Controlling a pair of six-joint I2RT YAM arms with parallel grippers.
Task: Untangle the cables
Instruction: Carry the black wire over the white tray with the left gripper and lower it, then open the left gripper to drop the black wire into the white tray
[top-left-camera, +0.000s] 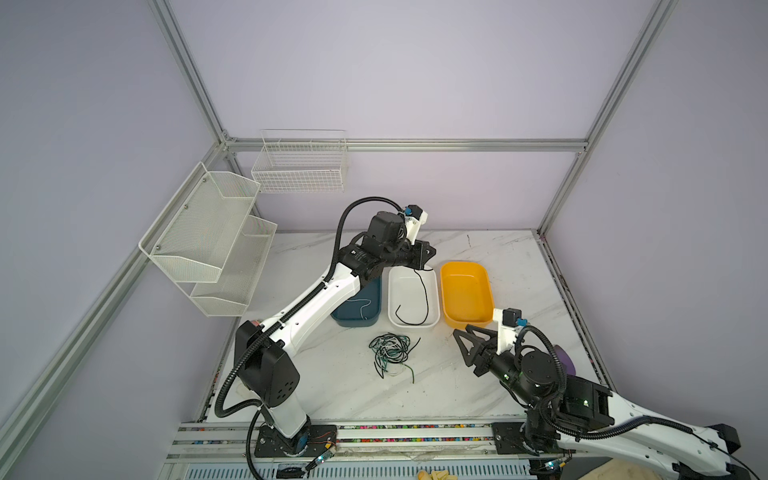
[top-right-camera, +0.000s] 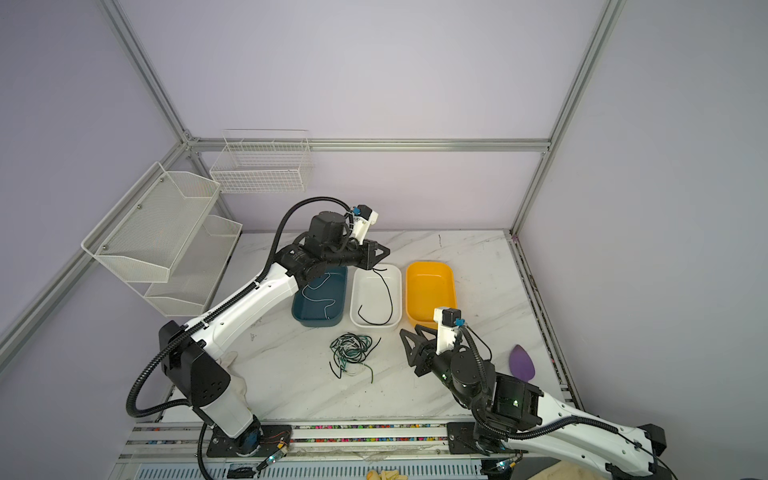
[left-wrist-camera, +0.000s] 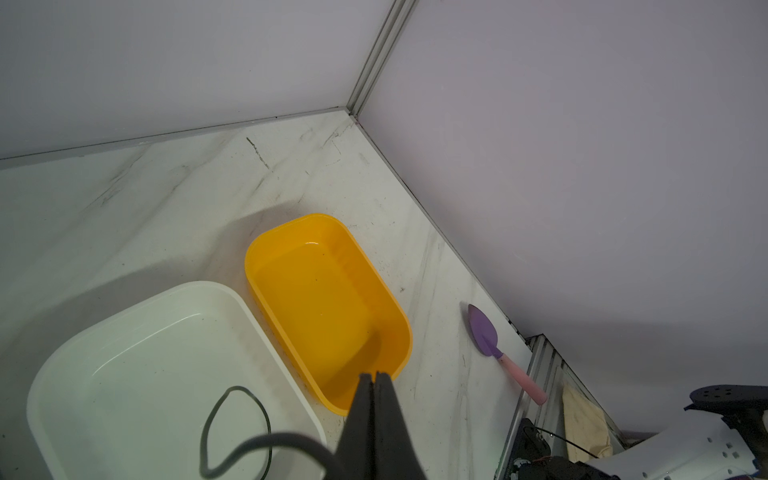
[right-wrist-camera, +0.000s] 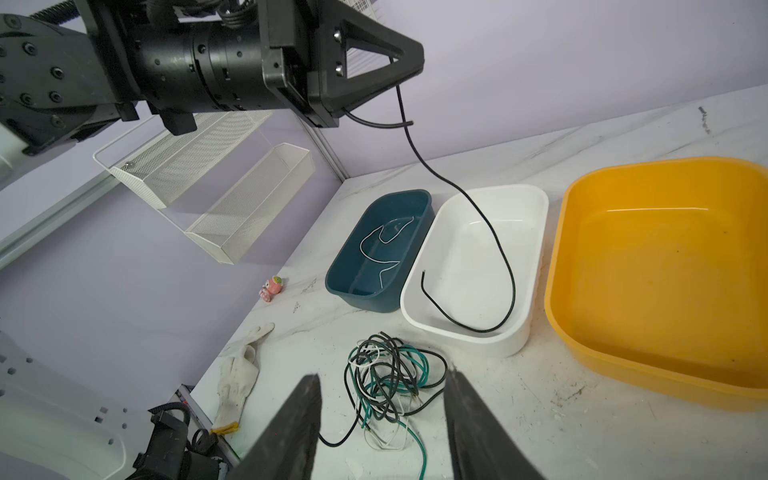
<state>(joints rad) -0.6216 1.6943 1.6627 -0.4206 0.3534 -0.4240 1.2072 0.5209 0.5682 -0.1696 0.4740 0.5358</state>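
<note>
A loose tangle of black, white and green cables (top-left-camera: 390, 351) (top-right-camera: 351, 351) (right-wrist-camera: 390, 378) lies on the marble table in front of the bins. My left gripper (top-left-camera: 432, 251) (top-right-camera: 386, 251) (left-wrist-camera: 376, 376) (right-wrist-camera: 415, 62) hangs above the far end of the white bin (top-left-camera: 390, 307) (right-wrist-camera: 536, 257), shut on one black cable (top-left-camera: 426, 295) (top-right-camera: 390, 299) (right-wrist-camera: 498, 249). That cable droops down and curls inside the bin. A white cable (top-right-camera: 318, 299) (right-wrist-camera: 382, 245) lies in the blue bin (top-right-camera: 297, 311) (right-wrist-camera: 345, 286). My right gripper (top-left-camera: 462, 347) (top-right-camera: 408, 350) (right-wrist-camera: 382, 376) stands open and empty, right of the tangle and high over the table.
An empty yellow bin (top-left-camera: 465, 266) (left-wrist-camera: 266, 249) stands right of the white one. A purple trowel (top-right-camera: 521, 361) (left-wrist-camera: 484, 332) lies near the right edge. A white glove (right-wrist-camera: 239, 374) and a small pink toy (right-wrist-camera: 272, 286) lie at the left. Wire shelves (top-left-camera: 208, 232) hang on the left wall.
</note>
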